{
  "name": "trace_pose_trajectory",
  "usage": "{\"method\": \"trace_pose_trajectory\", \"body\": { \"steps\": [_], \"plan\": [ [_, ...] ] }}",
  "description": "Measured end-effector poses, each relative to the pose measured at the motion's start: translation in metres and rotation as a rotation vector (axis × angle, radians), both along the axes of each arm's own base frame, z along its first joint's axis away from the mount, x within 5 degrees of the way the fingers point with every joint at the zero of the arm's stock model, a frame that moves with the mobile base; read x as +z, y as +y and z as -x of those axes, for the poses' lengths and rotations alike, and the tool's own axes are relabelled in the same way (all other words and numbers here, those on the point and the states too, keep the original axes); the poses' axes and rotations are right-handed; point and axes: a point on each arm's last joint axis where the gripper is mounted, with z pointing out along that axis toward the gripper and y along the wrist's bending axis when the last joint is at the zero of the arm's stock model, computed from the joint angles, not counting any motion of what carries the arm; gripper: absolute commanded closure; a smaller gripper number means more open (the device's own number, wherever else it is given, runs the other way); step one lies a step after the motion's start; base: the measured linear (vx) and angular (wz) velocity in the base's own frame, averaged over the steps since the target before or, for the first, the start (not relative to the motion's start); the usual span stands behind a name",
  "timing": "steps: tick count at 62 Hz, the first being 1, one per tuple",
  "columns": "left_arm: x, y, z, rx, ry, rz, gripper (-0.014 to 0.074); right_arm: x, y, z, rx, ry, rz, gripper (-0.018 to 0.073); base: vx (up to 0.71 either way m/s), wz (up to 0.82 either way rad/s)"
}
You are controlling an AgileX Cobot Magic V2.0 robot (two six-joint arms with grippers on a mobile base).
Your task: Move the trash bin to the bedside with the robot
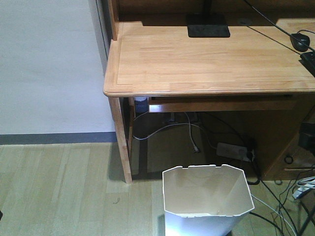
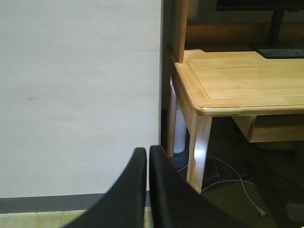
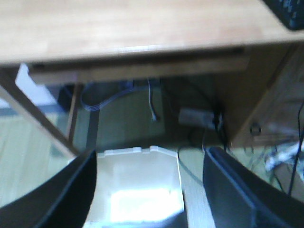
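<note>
The white trash bin (image 1: 204, 196) stands on the wood floor in front of the desk, its notched rim facing up and its inside bare. In the right wrist view the trash bin (image 3: 137, 180) shows between and below the two black fingers of my right gripper (image 3: 149, 152), which is open wide; I cannot tell whether it touches the bin. My left gripper (image 2: 147, 152) is shut with nothing in it, pointing at the white wall beside the desk's corner. The bedside is out of view. Part of my right arm shows at the right edge of the front view.
A light wooden desk (image 1: 206, 64) fills the top, with its front left leg (image 1: 121, 137) just left of the bin. Under it lie a power strip (image 1: 234, 150) and loose cables (image 1: 280, 206). A monitor base (image 1: 208, 30) and a mouse (image 1: 299, 40) sit on the desk.
</note>
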Motion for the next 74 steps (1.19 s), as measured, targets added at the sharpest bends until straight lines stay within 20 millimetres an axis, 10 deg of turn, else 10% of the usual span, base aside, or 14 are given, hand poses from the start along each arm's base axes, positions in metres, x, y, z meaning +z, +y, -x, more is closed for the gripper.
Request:
{"method": "trace_pose_trajectory", "body": {
  "steps": [29, 74],
  "plan": [
    [0.0, 0.0, 0.0, 0.0, 0.0, 0.0, 0.0602, -0.018, 0.003, -0.081, 0.071, 0.392, -0.004, 0.0083, 0.0, 0.0],
    [0.0, 0.0, 0.0, 0.0, 0.0, 0.0, 0.0602, -0.153, -0.054, -0.151, 0.133, 0.646, -0.14, 0.008, 0.0, 0.0]
  ]
}}
